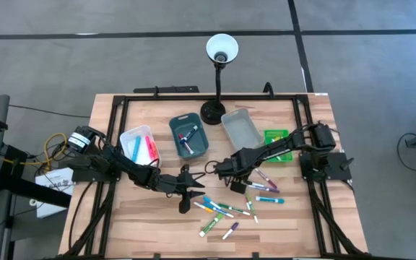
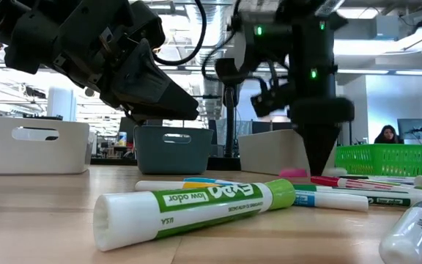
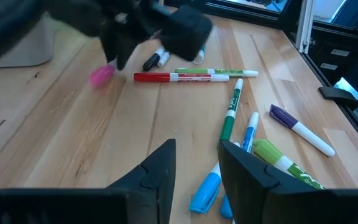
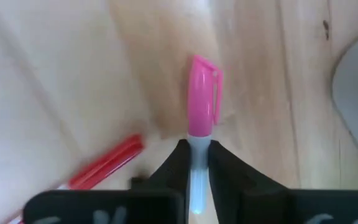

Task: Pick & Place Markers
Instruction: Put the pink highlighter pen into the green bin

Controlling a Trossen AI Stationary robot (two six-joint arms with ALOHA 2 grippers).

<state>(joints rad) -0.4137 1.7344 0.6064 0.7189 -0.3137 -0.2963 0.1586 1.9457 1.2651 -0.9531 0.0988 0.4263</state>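
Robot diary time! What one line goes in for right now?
right gripper: shut on pink-capped white marker, on wooden table | left gripper: open, empty, above scattered markers

Pink-capped marker (image 4: 202, 106) flat on wood, white barrel pinched; other markers (image 1: 230, 209) scattered toward 5 o'clock.

The high camera is looking straight down on the whole table (image 1: 121, 224). The low camera is sitting at table-top height, facing level across the scattered markers (image 2: 196, 207) very near its lens. The left wrist camera is looking forward and the right one closely down, sharing the pink marker (image 4: 202, 93).
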